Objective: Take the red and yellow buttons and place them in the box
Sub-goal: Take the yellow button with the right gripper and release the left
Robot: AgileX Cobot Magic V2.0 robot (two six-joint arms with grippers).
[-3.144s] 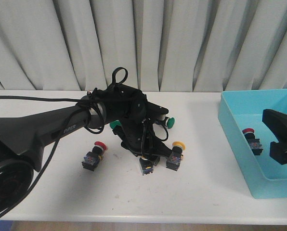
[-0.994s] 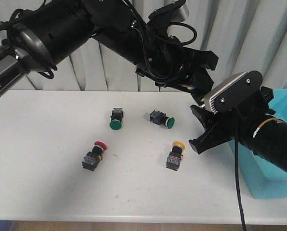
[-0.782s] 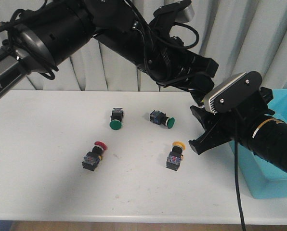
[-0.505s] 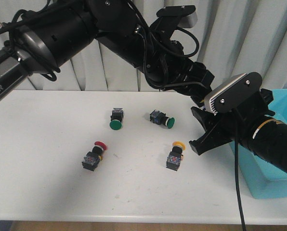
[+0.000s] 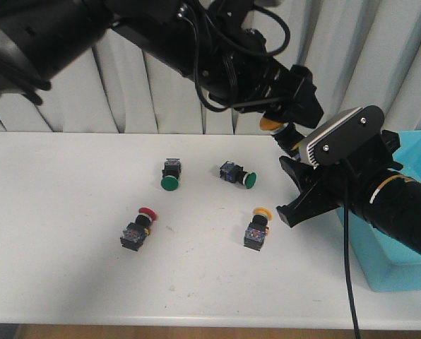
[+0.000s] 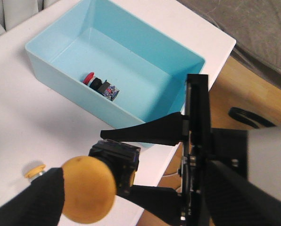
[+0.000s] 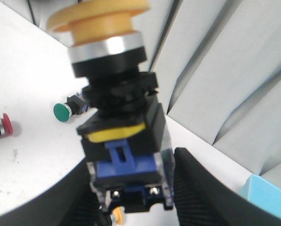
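Observation:
My right gripper is shut on a yellow button and holds it in the air, left of the box. In the left wrist view its cap lies against one finger, above the table. My left gripper is open and empty just above it. The held button fills the right wrist view. On the table stand a red button and a second yellow button. Another red button lies in the box.
Two green-capped switches lie on the table behind the loose buttons. Grey curtains hang behind the table. The left arm reaches over the table from the upper left, and the right arm stands in front of the box.
The left arm has lifted a yellow button off the table and carried it right toward the box; its cap now shows. The right gripper left the box earlier and has now closed on the button.

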